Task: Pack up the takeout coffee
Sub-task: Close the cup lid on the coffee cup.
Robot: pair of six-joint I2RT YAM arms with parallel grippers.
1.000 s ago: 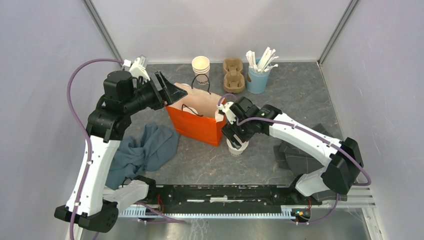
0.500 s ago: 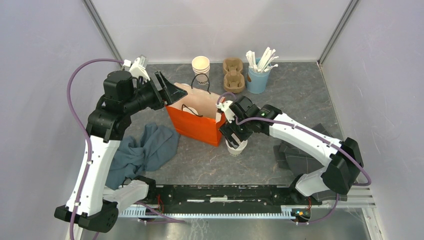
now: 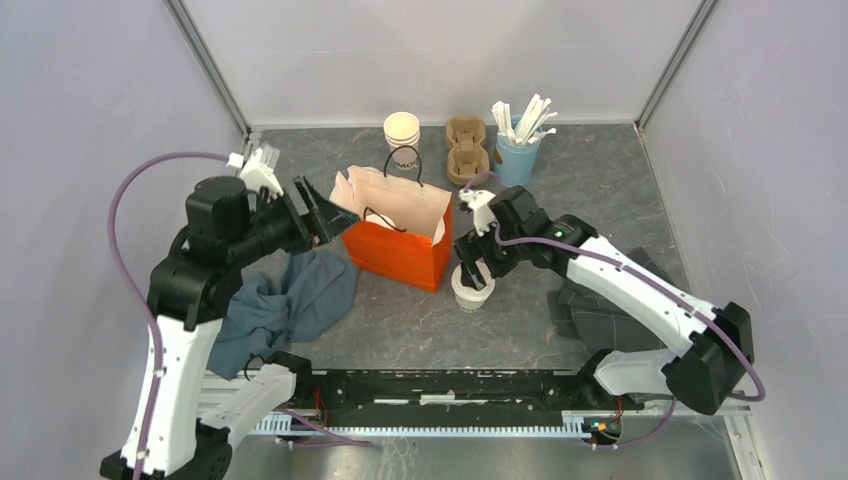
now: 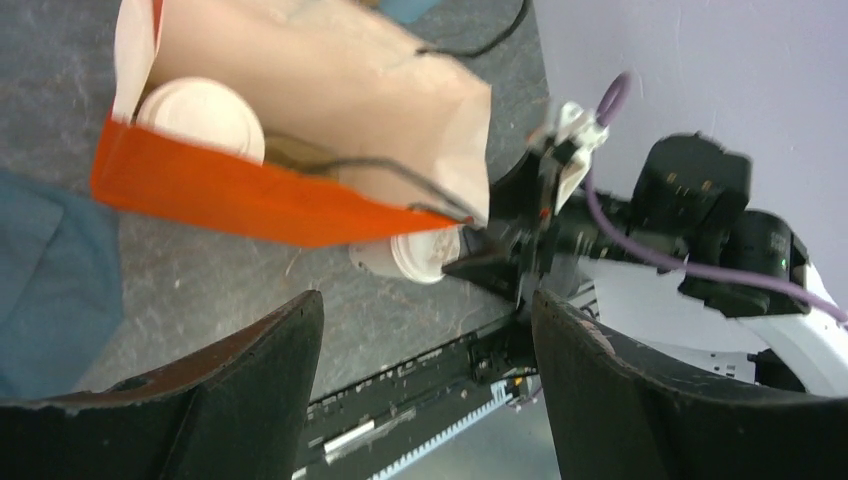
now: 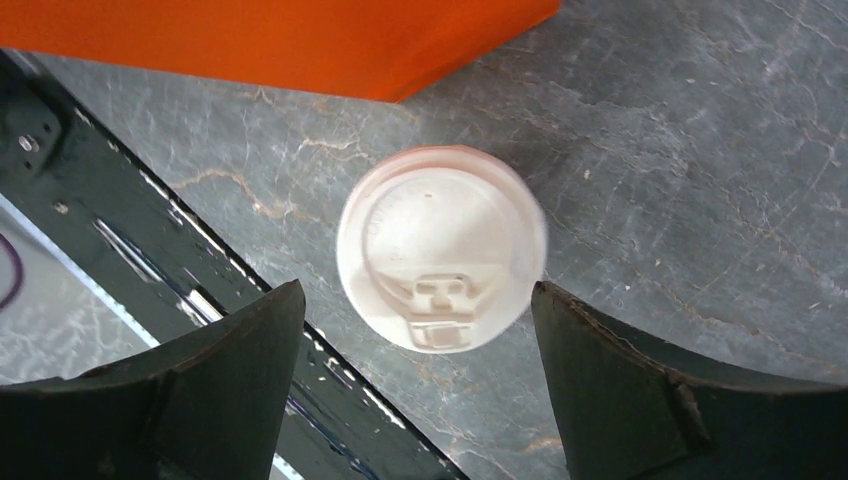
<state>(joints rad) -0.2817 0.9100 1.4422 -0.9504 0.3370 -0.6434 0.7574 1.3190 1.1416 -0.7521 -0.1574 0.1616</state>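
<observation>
Blue cloth (image 3: 285, 300) lies left — cup stack (image 3: 402, 132), cardboard carrier (image 3: 467, 150), blue stirrer tub (image 3: 515, 163) line the back.

**What the desk carries**

The dark grey, stone-patterned desk (image 3: 600, 180) bears an upright orange paper bag (image 3: 395, 255) near its middle. Just beside the bag's near right corner stands a small cream paper cup with a white plastic sip lid (image 3: 472, 288). Along the back edge stand a stack of lidless cream cups (image 3: 402, 135), a brown pulp cup carrier (image 3: 466, 150) and a blue tumbler of white sticks (image 3: 515, 160). A crumpled teal cloth (image 3: 285, 305) lies at the left, a folded dark grey cloth (image 3: 595, 315) at the right.
</observation>
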